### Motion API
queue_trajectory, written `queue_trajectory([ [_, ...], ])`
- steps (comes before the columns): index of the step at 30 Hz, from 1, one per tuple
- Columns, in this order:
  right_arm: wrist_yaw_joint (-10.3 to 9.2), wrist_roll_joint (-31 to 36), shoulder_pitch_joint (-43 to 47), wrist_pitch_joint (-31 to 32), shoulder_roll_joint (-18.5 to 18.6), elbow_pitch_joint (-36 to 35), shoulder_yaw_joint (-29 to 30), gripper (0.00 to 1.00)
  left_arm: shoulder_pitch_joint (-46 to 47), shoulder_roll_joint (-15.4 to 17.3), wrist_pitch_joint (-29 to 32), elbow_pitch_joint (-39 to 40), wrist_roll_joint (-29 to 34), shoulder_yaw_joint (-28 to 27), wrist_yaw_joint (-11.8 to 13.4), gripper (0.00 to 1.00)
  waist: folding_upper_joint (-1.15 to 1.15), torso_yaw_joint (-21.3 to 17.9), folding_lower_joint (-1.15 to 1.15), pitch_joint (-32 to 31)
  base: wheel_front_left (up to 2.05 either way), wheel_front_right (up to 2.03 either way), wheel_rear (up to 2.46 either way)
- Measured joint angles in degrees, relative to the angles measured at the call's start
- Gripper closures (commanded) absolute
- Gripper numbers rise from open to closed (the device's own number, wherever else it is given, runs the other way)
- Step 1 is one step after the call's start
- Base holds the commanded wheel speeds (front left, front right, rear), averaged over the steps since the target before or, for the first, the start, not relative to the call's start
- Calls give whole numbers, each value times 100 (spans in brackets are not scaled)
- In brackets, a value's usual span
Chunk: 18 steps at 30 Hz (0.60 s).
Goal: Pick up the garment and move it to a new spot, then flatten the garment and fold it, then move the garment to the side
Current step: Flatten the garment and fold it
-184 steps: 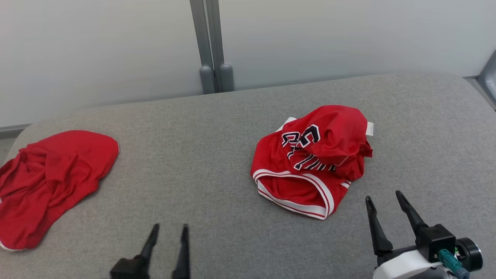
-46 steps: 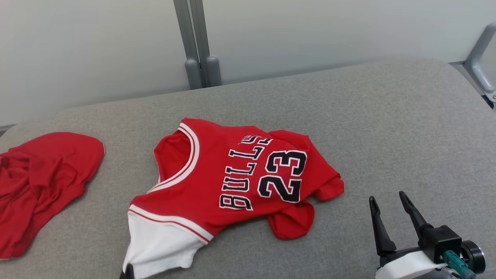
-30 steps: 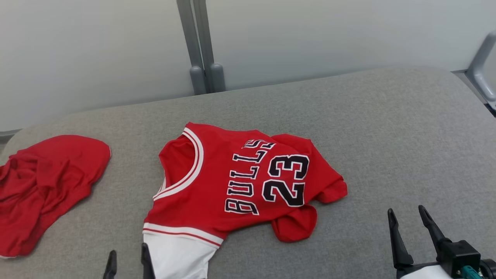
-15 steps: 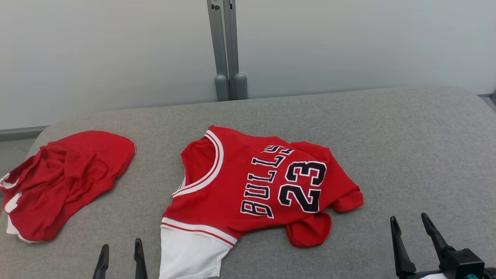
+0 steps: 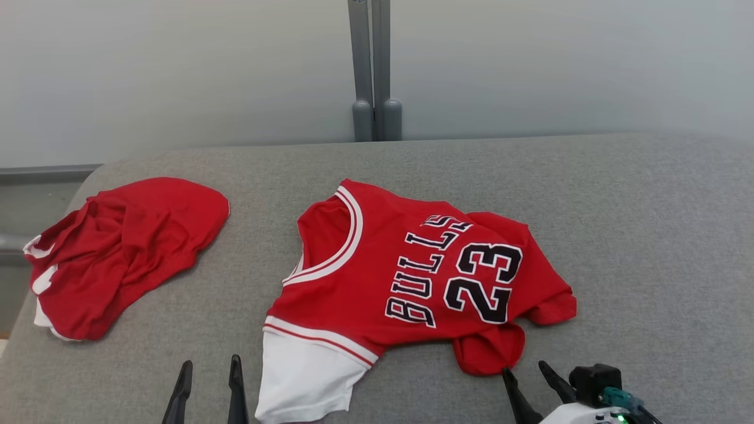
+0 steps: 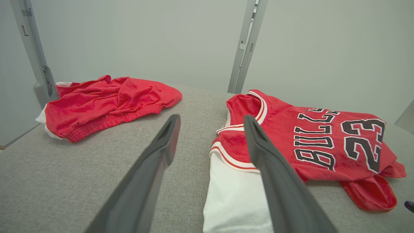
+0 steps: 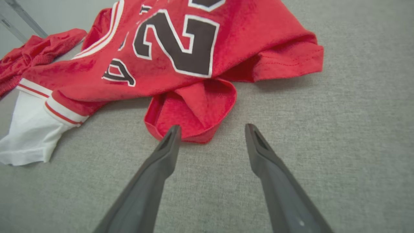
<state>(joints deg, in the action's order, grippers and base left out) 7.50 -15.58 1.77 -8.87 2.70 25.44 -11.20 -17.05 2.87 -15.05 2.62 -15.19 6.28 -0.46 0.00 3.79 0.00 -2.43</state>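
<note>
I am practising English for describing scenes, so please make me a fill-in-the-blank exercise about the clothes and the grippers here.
The jersey shows the number ____.
The left gripper and the right gripper both stand ____, holding nothing.
The crumpled garment to the jersey's left is ____ in colour.
Missing words: 23; open; red.

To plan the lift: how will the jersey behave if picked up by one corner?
The jersey likely hangs limp; its lower corner lies folded under. Thin cloth, so probably light. Pushed, it may bunch on the grey pad.
</note>
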Motion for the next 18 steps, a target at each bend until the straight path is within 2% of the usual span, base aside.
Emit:
queue_trajectory([
  [3,0,-270,-314,264,1,446,-66,0,28,0,-1,-42,-41,79,22,0,0,122,0,51,0,0,0],
  [9,-2,-751,-859,630,16,1025,-658,0,80,0,0,-57,-142,135,121,0,0,334,0,178,0,0,0],
  [10,-2,-808,-929,636,15,1070,-693,57,88,0,-1,-52,-152,143,147,0,0,344,0,202,0,0,0],
  [11,-2,-816,-1007,659,8,1118,-711,96,101,0,-1,-48,-166,153,156,0,0,348,0,232,0,0,0],
  [12,-2,-848,-1073,646,2,1144,-695,100,107,-1,0,-44,-179,151,181,0,0,342,0,252,0,0,0],
  [15,-2,-851,-1195,667,3,1147,-558,100,106,-1,-1,-41,-213,137,225,0,0,273,0,268,0,0,0],
  [18,-2,-704,-1340,910,32,802,-238,100,113,-1,-1,-44,-271,144,269,0,0,175,0,260,0,0,0],
])
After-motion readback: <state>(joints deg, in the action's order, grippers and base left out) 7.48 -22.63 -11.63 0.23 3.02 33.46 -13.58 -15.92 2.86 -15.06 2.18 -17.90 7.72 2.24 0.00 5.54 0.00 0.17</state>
